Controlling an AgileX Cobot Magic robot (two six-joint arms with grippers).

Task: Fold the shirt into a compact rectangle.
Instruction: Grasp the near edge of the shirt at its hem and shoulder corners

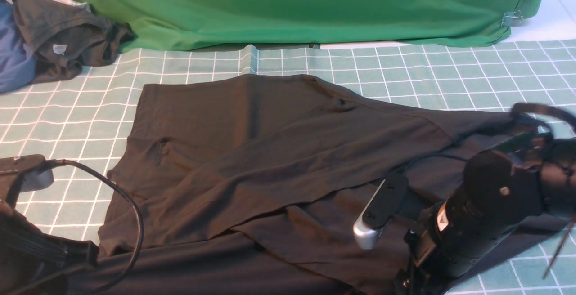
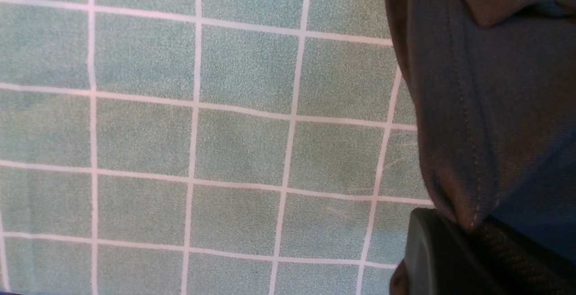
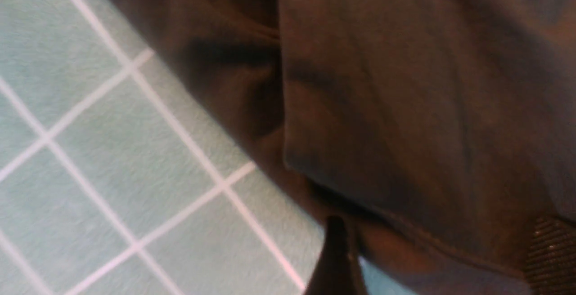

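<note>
The black shirt (image 1: pixel 270 151) lies spread on the teal grid mat (image 1: pixel 405 70), with one part folded diagonally across the body. No chest print or neck label shows. In the left wrist view my left gripper (image 2: pixel 472 232) is shut on the shirt's stitched hem (image 2: pixel 468 128), which bunches between its fingers (image 2: pixel 432 254). My right gripper (image 3: pixel 445 245) stands open at the shirt's near right edge. Its two fingertips (image 3: pixel 335 250) are wide apart, and a seamed edge of the cloth (image 3: pixel 405 151) runs between them. In the front view both grippers are partly visible at the bottom edge.
A dark grey garment with a pale tag (image 1: pixel 63 38) and a blue garment (image 1: pixel 13 56) are piled at the far left corner. A green cloth (image 1: pixel 292 7) hangs along the back, held by a metal clip (image 1: pixel 510 18). A black cable (image 1: pixel 130 214) loops over the shirt's left edge.
</note>
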